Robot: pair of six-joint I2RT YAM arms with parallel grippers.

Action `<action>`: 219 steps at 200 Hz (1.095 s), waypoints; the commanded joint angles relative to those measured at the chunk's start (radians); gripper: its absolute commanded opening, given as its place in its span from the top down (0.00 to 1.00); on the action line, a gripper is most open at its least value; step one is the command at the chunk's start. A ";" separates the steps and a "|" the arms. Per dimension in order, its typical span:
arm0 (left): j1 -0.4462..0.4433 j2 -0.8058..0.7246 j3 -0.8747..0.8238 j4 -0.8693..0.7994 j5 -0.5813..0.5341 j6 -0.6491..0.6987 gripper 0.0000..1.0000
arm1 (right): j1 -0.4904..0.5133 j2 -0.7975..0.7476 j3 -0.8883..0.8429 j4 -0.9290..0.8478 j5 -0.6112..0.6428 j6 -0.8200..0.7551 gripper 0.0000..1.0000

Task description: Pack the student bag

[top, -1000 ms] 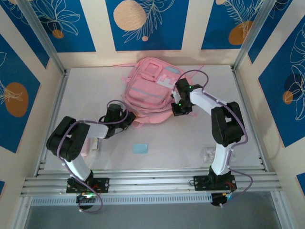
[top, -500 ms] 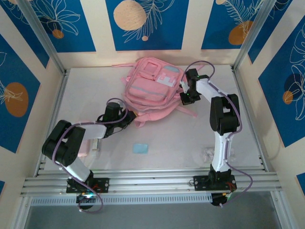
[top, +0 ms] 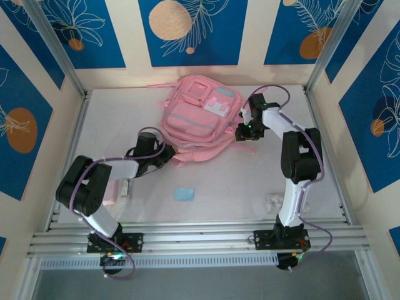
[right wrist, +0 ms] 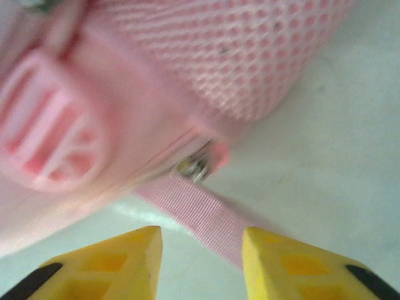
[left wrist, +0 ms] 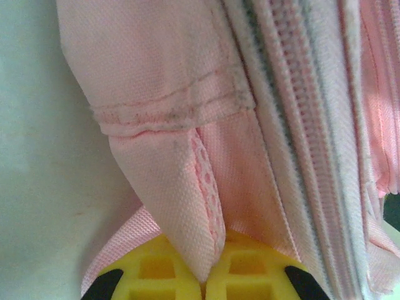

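Looks barely started. Bag [top: 197, 119] flat, upper centre of top view; zip [left wrist: 300, 125] seemingly closed, close view unclear. Left gripper [left wrist: 205, 275] clenched on bag's lower fabric fold. Right gripper [right wrist: 201, 250] parted, strap [right wrist: 194, 209] just ahead, ungrasped. Blue item [top: 184, 194] loose at lower centre, yet to pack.

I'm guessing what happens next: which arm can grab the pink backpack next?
Probably right: the right claw is open over a flat pink woven strap. The left claw is busy, shut on a flap of the soft pink fabric backpack.
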 commanded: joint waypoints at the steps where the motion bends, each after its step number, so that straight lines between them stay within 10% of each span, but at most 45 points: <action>1: 0.004 0.021 0.052 0.011 0.085 0.051 1.00 | 0.022 -0.106 -0.040 0.029 -0.073 0.050 0.55; 96: 0.063 -0.050 0.112 -0.277 0.112 0.308 1.00 | 0.029 0.019 0.129 0.206 -0.127 0.121 0.45; 219: 0.095 0.030 0.144 -0.168 0.095 0.291 1.00 | 0.091 0.118 0.083 0.304 -0.242 0.224 0.33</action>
